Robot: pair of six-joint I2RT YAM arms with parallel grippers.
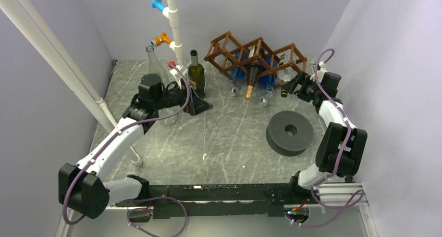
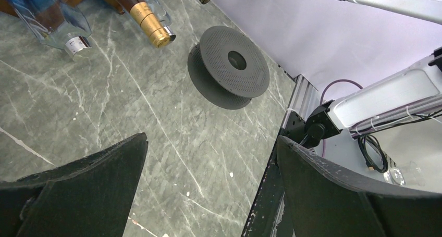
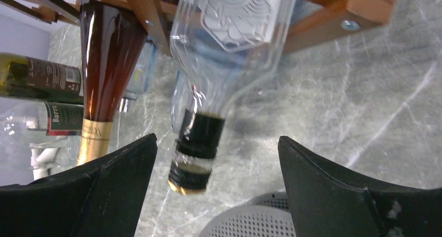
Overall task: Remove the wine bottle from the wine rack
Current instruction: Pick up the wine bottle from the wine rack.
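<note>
Since my right gripper (image 3: 216, 143) hangs open w/ the dark-capped neck (image 3: 197, 143) of the clear glass wine bottle (image 3: 229, 65) between the fingers, untouched, I'd centre up, clamp & pull straight out along the cell. Bottle's in the brown wooden lattice wine rack (image 1: 255, 52), right-end cell, looks empty. Brown gold-foiled bottle (image 3: 107, 49) sits next door. Left gripper (image 2: 211, 143) is open too.

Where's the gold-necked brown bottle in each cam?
Top external: brown bottle mid rack, neck pointing toward the arms.
Left wrist: top edge, left of centre, gold neck only.
Right wrist: left side, beside the clear bottle.
Shared landmark: grey disc, bottom edge in right wrist.
</note>
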